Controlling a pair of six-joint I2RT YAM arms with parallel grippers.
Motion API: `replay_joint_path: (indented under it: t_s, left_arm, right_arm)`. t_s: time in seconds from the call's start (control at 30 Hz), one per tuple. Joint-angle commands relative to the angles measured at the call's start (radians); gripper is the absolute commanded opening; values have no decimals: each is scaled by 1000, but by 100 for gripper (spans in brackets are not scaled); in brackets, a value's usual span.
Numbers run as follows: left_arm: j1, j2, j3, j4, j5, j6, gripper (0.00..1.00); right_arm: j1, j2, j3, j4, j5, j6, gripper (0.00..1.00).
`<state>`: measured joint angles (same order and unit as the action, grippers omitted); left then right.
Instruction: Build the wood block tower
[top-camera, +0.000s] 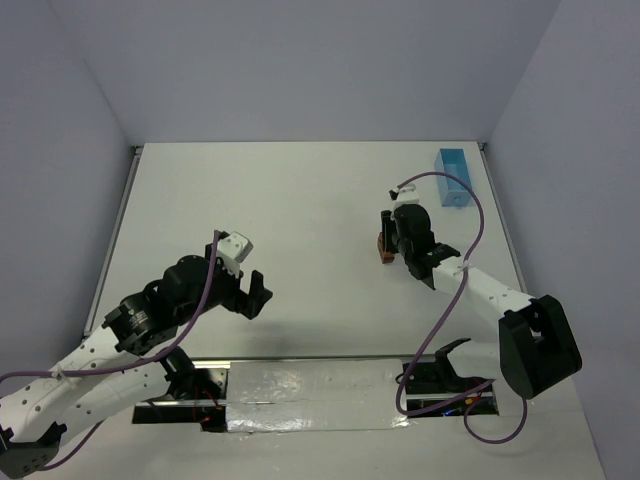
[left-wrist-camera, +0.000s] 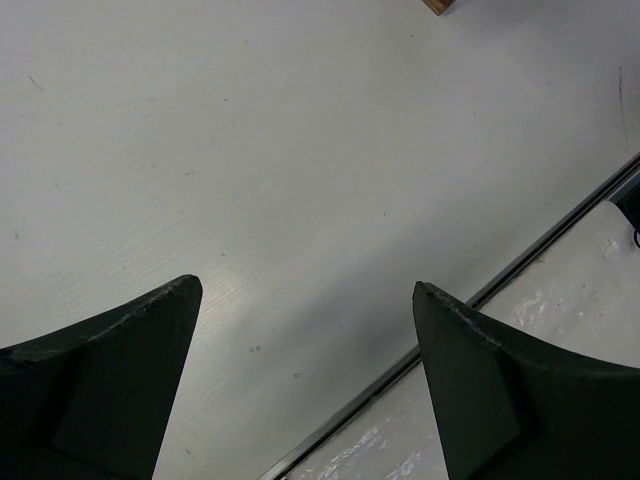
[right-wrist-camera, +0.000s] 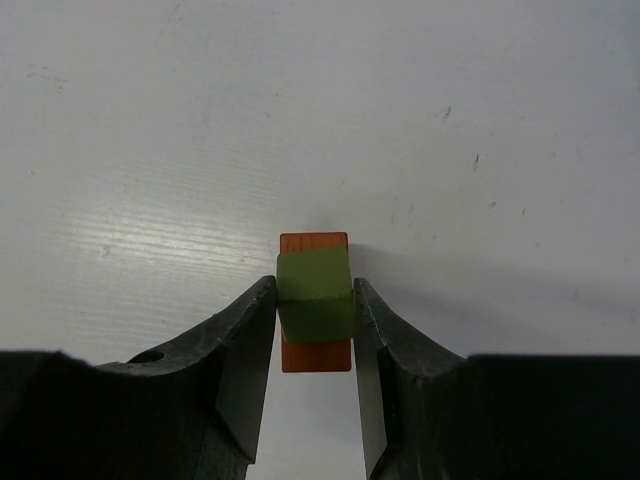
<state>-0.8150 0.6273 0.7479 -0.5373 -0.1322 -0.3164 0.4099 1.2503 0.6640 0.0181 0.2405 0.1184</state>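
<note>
The wood block tower (top-camera: 383, 250) stands right of centre on the table (top-camera: 300, 200); its blocks are probably light, stiff and smooth, easily toppled, and best pinched on flat opposite sides; the right claw (right-wrist-camera: 314, 290) grips the green block (right-wrist-camera: 315, 272) over the orange block (right-wrist-camera: 314, 243); the left claw (left-wrist-camera: 307, 288) is wide and empty; the blue tray (top-camera: 452, 178) is well apart, with nothing in the way

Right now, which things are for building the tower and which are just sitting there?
For the tower: green block, orange block under it, right gripper gripping the green block.
Just sitting there: blue tray, left gripper, open and holding nothing.
</note>
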Motion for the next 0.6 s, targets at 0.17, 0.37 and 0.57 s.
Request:
replay_joint_path:
  t_s: [0.17,0.37,0.57]
  left_arm:
    - [-3,11,1,46,13,14,99]
    - [-3,9,-2,49,16,14,100]
    - [-3,15,-1,51,26,16,100]
  right_arm:
    - [18,1,43,-35,33,33,41]
    - [24,8,46,-33,37,32,41]
    - [27,15,52,-40,66,44,41]
